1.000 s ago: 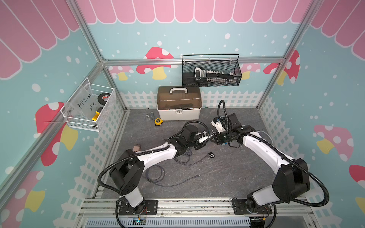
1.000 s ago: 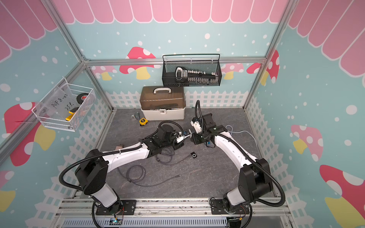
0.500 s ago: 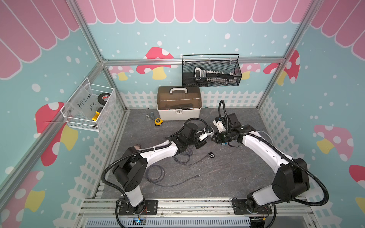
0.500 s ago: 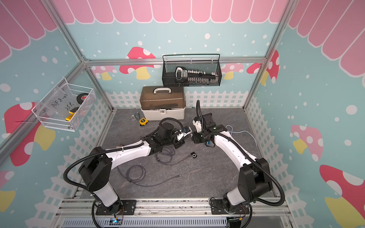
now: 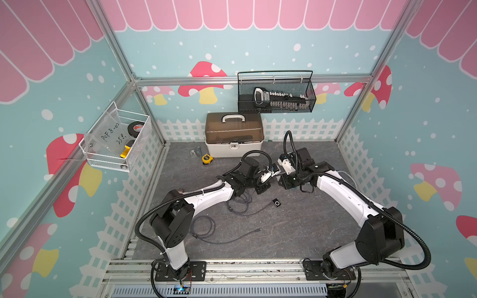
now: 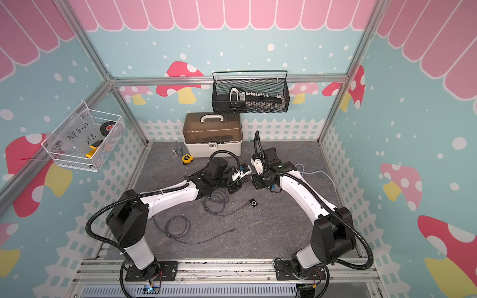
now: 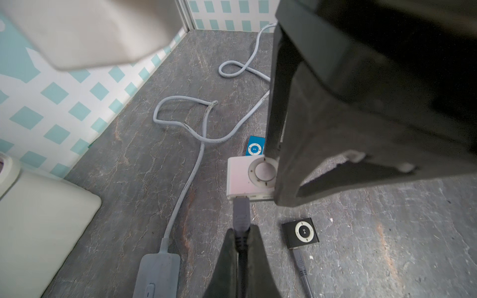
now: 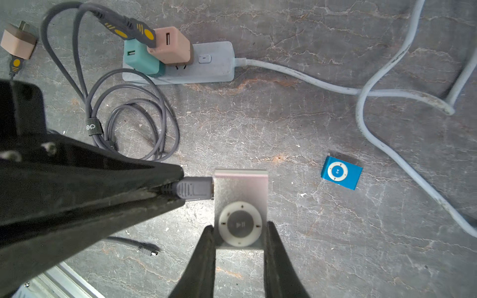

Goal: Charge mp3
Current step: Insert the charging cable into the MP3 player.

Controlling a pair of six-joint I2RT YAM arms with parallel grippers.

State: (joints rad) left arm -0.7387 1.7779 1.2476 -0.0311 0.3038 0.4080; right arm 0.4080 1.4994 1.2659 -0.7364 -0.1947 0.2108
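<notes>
Moved: since a second ago the left gripper [image 7: 241, 233] has crept slightly up-frame in the top views, closing on the right gripper [image 8: 239, 228]; the right arm has barely shifted.
Top views, room: both grippers meet at frame centre, just below the brown-lidded white plastic toolbox [image 5: 233, 134]. Open grey stone-patterned floor [image 5: 296, 232] shows lower right of centre, bounded by white picket-fence walls.
Top views, clutter: a small black square mp3 player [image 5: 276, 203] with its cable lies just below the grippers. Loose grey cable loops [image 5: 204, 227] lie lower left of it, and a yellow tape measure [image 5: 206, 158] sits left of the toolbox.
Top views, arms: each arm rises from its base at the bottom edge, elbows outward, forearms converging.
Left wrist view, hand: jaws pinched tight on the grey cable plug [image 7: 241, 209]. Its tip touches the edge of the pale silver-pink square mp3 player [image 7: 240, 178]; how deep it sits I cannot tell.
Left wrist view, surroundings: a blue mp3 player [image 7: 255, 147] lies just beyond the held one, and the black one lies beside the plug. A pale grey power cord [image 7: 196, 160] snakes toward the fence.
Right wrist view, hand: jaws narrow, clamping the silver-pink player by two opposite sides beside its control ring, apparently raised off the floor.
Right wrist view, surroundings: a grey power strip [image 8: 214, 64] carries a teal charger cube [image 8: 139, 59] and a tan charger cube [image 8: 170, 46]; the blue player lies well apart from it.
</notes>
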